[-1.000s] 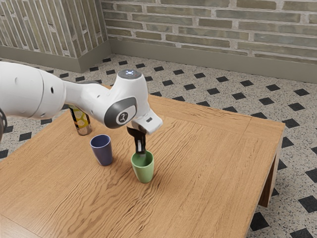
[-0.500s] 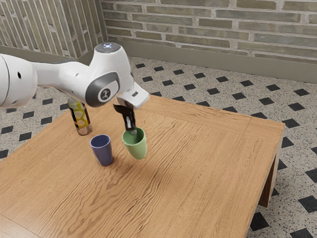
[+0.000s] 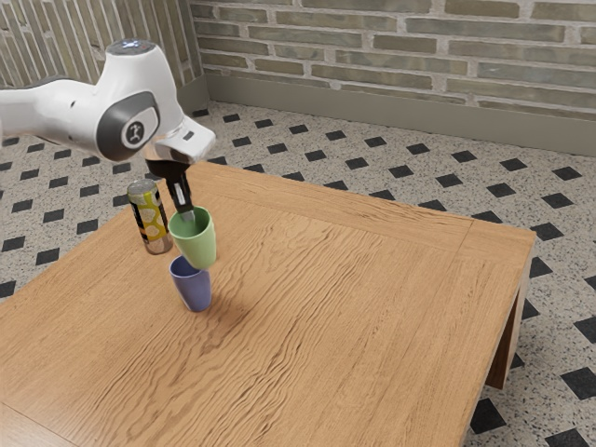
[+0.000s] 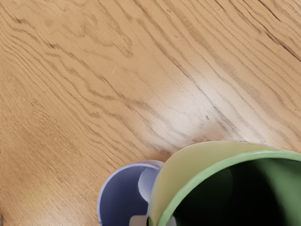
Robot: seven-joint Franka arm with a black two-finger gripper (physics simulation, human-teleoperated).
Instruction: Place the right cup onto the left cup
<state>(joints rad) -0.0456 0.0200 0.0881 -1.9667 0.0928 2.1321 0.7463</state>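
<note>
On the wooden table point(image 3: 326, 345) stands the blue cup point(image 3: 194, 291); the green cup point(image 3: 195, 247), its wall pinched by the gripper point(image 3: 187, 215), has moved from beside it to nearly over it, so centring probably precedes lowering.

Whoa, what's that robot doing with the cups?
A robot arm has its claw shut on the rim of a green cup, and it's holding the cup up in the air. A blue cup stands on the wooden table below it. The green cup isn't sitting in the blue one yet, and it looks a bit off to one side. The robot is probably trying to stack them. A yellow and black can stands nearby.
</note>
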